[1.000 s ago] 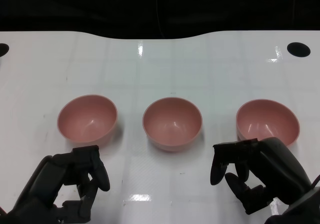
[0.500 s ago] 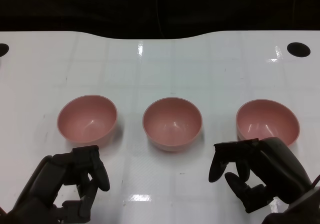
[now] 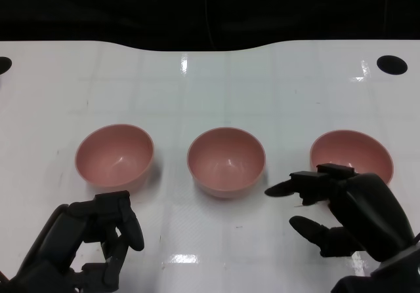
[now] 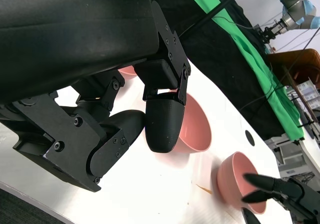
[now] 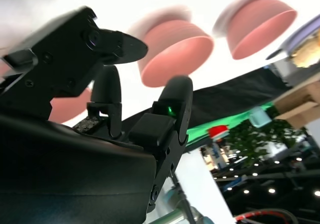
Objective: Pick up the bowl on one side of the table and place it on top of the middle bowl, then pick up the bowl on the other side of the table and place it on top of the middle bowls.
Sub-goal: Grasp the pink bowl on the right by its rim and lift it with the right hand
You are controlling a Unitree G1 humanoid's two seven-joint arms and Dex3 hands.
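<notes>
Three pink bowls stand in a row on the white table (image 3: 210,90): the left bowl (image 3: 115,155), the middle bowl (image 3: 226,160) and the right bowl (image 3: 351,154). My left hand (image 3: 92,244) hovers just in front of the left bowl with its fingers curled in and nothing in them. My right hand (image 3: 348,214) is close in front of the right bowl, fingers spread, one pointing toward the middle bowl, holding nothing. In the left wrist view the curled left hand (image 4: 100,108) partly hides the middle bowl (image 4: 196,129); the right bowl (image 4: 232,181) shows beyond it.
Black round holes sit in the table's far right corner (image 3: 392,64) and at its far left edge (image 3: 3,63). The table's far edge curves against a dark background. A green cloth (image 4: 235,38) hangs beyond the table in the left wrist view.
My right hand's fingers have uncurled and spread apart, and the hand has edged closer to the right bowl. The left hand and the three bowls have stayed where they were.
</notes>
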